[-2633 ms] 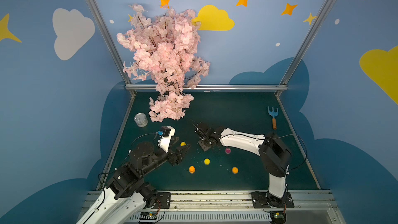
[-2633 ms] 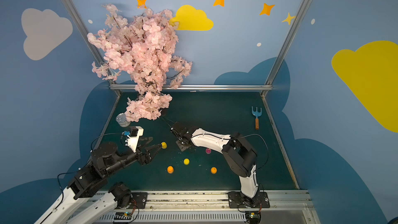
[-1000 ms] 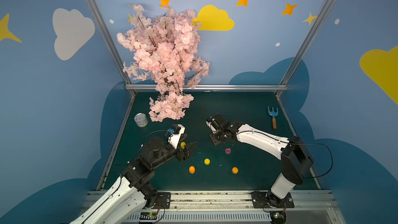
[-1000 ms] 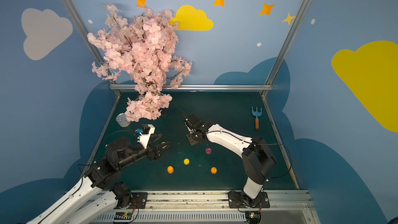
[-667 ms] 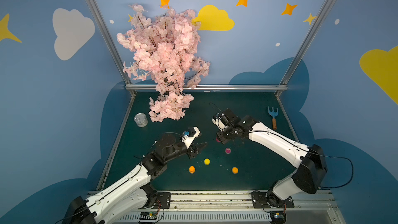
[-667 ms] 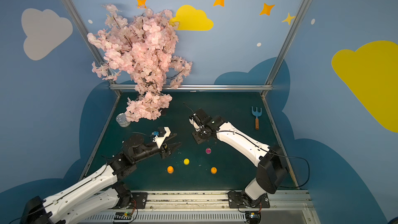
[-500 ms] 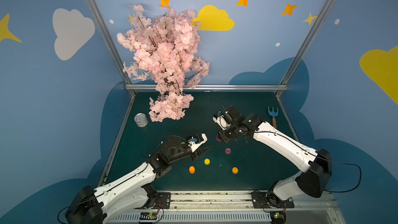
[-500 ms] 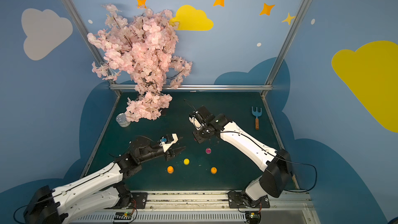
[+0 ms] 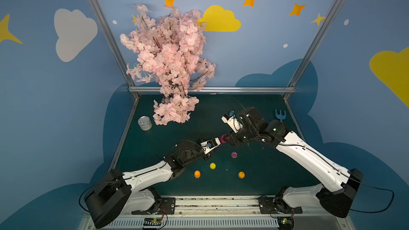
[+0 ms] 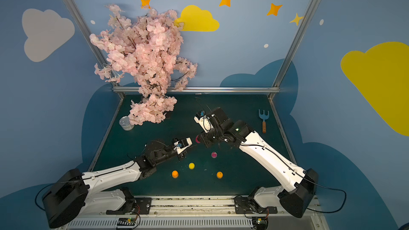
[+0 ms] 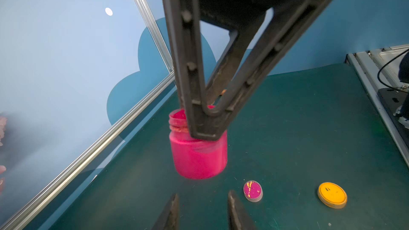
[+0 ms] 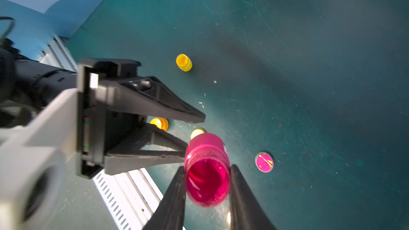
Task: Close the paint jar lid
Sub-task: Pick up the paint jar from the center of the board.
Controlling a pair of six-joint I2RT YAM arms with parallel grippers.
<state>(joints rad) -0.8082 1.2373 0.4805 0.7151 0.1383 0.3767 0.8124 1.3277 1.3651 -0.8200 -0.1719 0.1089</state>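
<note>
The pink paint jar (image 12: 207,173) has no lid and hangs above the green table, tilted, with my right gripper (image 12: 207,169) shut on its neck. Both top views show the jar (image 9: 225,138) (image 10: 197,139) between the two arms. Its pink lid (image 9: 234,155) (image 11: 253,190) lies flat on the table just below, apart from both grippers. My left gripper (image 11: 202,209) points at the jar's body (image 11: 197,158) from close by. Its fingertips stand apart with nothing between them.
A yellow lid, an orange jar and an orange lid are near the front edge. A tin can (image 9: 145,123) sits at the back left under the pink blossom tree (image 9: 170,63). A blue rake (image 9: 280,115) lies at the right edge.
My right arm has carried the jar up and toward the middle. The left arm has stretched forward to meet it, and its jaws have narrowed.
</note>
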